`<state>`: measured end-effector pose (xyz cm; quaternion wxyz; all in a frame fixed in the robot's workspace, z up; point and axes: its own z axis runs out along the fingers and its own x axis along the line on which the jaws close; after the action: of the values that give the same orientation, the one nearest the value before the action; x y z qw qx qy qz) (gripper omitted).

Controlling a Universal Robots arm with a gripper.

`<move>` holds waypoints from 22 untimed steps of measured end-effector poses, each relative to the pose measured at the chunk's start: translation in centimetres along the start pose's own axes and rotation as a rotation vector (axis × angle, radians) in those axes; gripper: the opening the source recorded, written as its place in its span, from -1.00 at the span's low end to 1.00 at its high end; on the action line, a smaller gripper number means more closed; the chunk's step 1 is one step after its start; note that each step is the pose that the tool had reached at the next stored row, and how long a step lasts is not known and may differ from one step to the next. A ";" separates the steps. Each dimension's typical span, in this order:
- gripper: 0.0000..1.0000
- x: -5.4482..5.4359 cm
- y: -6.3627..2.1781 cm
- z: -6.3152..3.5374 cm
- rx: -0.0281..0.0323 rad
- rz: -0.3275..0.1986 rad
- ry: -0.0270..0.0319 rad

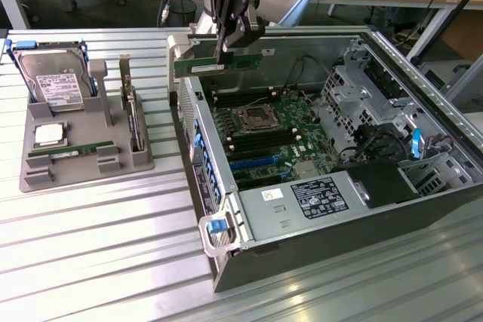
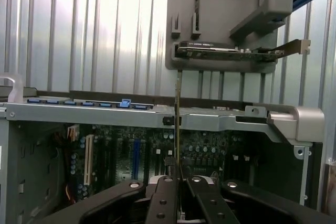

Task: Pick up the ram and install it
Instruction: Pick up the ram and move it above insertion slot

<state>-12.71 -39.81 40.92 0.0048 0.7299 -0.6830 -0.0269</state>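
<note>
Gripper [image 1: 225, 47] hangs over the case [image 1: 423, 103] at its corner on the exterior view's left. Fingers [image 2: 161, 203] pinch the ram [image 1: 198, 65] by its upper edge. The ram is level, lengthwise, above the motherboard [image 1: 264, 130] and not in a slot. A tray [image 1: 45, 175] with a hard drive [image 1: 53, 81] sits on the surface [image 1: 113, 246] beside the case.

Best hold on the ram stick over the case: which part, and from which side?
Take the ram mid-length on its upper long edge, coming from above, with the jaws pinching its two flat faces. It is a thin board hanging on edge over the open case, so this leaves the lower long edge free. The gripper holds it that way now.
</note>
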 end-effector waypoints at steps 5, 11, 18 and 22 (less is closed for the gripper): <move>-0.75 0.1 -0.87 -0.04 0.0001 0.000 0.0000; -0.75 0.1 -2.00 -0.09 0.0000 0.000 0.0000; -0.75 0.2 -3.30 -0.15 0.0000 0.000 -0.0001; -0.75 0.3 -3.87 -0.17 0.0001 0.000 -0.0001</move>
<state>-8.84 -39.81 40.91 0.0048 0.7299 -0.6830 -0.0270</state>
